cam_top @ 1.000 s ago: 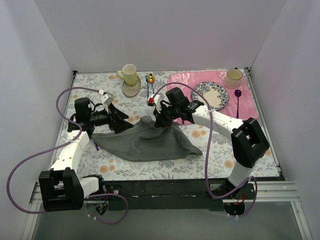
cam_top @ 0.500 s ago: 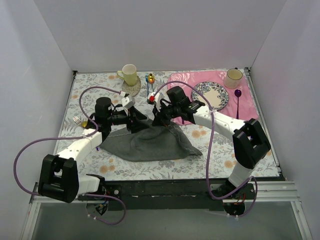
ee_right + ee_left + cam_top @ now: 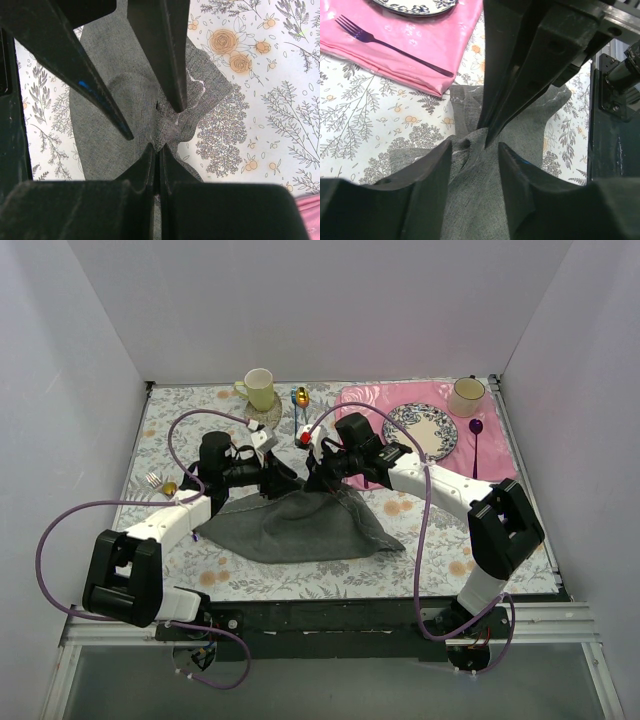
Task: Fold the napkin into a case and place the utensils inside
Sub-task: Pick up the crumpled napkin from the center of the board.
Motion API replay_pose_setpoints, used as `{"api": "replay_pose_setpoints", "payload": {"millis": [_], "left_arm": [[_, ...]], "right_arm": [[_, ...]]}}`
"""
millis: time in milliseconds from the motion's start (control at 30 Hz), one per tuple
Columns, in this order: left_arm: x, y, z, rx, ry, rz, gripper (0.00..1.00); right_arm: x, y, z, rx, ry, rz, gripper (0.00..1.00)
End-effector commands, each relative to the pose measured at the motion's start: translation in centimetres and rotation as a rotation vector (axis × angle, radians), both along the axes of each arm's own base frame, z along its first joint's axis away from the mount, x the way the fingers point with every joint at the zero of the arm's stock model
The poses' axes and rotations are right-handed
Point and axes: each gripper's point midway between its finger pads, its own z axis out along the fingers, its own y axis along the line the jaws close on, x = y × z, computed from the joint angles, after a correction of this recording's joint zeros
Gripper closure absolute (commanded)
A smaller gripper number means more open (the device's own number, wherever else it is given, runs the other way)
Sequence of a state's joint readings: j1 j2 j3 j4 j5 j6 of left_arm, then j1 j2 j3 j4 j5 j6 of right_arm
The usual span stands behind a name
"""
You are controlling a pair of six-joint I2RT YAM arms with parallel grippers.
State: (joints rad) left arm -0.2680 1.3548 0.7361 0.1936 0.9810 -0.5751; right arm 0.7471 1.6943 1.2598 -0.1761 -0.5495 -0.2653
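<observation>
Top external view has both arms reaching in to meet over the napkin (image 3: 295, 525), the dark grey cloth lying rumpled in the middle of the table (image 3: 440, 530). Its far edge is drawn up into a peak just where the two grippers come together. The right gripper (image 3: 316, 480) is clamped tight on that peak; from its own wrist camera you can see the two fingers pressed flat together, with a puckered fold of the cloth pinched at their tips. The left gripper (image 3: 283, 476) comes at the same spot from the opposite side and is parted, gripping nothing. In the left wrist view its fingers (image 3: 427, 190) stand either side of the bunched cloth with a modest gap, and the right gripper's closed tips come down toward that gap from above. I cannot tell whether the left fingers actually brush the fabric. The silver fork (image 3: 153, 479) and the small spoon (image 3: 170, 487) lie just beside each other near the left edge of the table, well apart from the napkin. On the far right is the pink placemat (image 3: 365, 400) carrying a patterned plate (image 3: 420, 430), with a purple fork (image 3: 385, 42) lying on the mat near the plate. A pale mug (image 3: 259, 388) stands on a coaster at the far side.
</observation>
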Motion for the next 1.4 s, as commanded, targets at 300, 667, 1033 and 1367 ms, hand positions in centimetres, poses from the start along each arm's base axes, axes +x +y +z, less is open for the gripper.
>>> {"api": "replay_pose_setpoints", "payload": {"millis": [300, 667, 1033, 1367], "left_arm": [[-1.1, -1.7, 0.9, -0.001, -0.040, -0.084, 0.81], [-2.2, -1.0, 2.3, 0.022, -0.155, -0.092, 1.00], [-5.8, -1.4, 3.0, 0.126, -0.498, -0.258, 1.00], [-10.0, -1.1, 2.4, 0.235, -0.828, -0.393, 1.00]], "right_arm": [[0.3, 0.3, 2.5, 0.061, -0.069, 0.011, 0.98], [1.6, -2.7, 3.3, 0.029, -0.090, -0.047, 0.05], [-3.3, -4.7, 6.3, 0.142, -0.090, 0.271, 0.08], [-7.1, -4.0, 5.4, 0.137, 0.129, 0.443, 0.07]]}}
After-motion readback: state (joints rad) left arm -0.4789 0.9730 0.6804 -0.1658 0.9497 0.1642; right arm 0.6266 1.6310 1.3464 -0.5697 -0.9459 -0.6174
